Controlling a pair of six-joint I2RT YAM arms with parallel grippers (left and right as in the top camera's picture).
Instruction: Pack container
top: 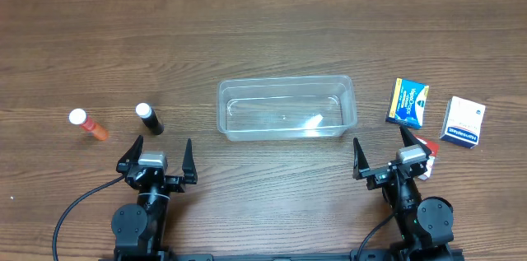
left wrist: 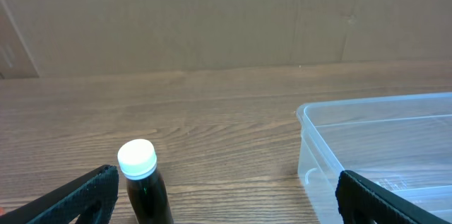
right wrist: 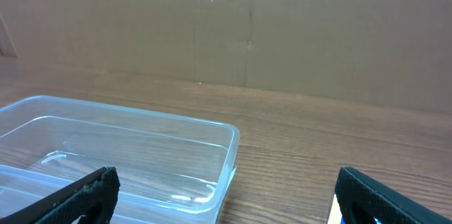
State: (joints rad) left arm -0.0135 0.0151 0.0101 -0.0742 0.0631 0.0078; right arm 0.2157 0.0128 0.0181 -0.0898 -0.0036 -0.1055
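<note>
The clear plastic container (top: pixel 286 85) sits empty at the table's middle; it shows in the left wrist view (left wrist: pixel 311 121) and the right wrist view (right wrist: pixel 229 139) too. A dark bottle with a white cap (top: pixel 150 119) stands left of it, just ahead of my left gripper (top: pixel 156 156), which is open and empty; the bottle also shows in the left wrist view (left wrist: pixel 145 185). An orange bottle with a white cap (top: pixel 89 124) stands further left. A blue box (top: pixel 408 102) and a white box (top: pixel 463 121) lie to the right. My right gripper (top: pixel 384 152) is open and empty.
A small red and white item (top: pixel 428 147) lies partly hidden beside the right gripper. A brown cardboard wall (left wrist: pixel 212 19) stands behind the table's far edge.
</note>
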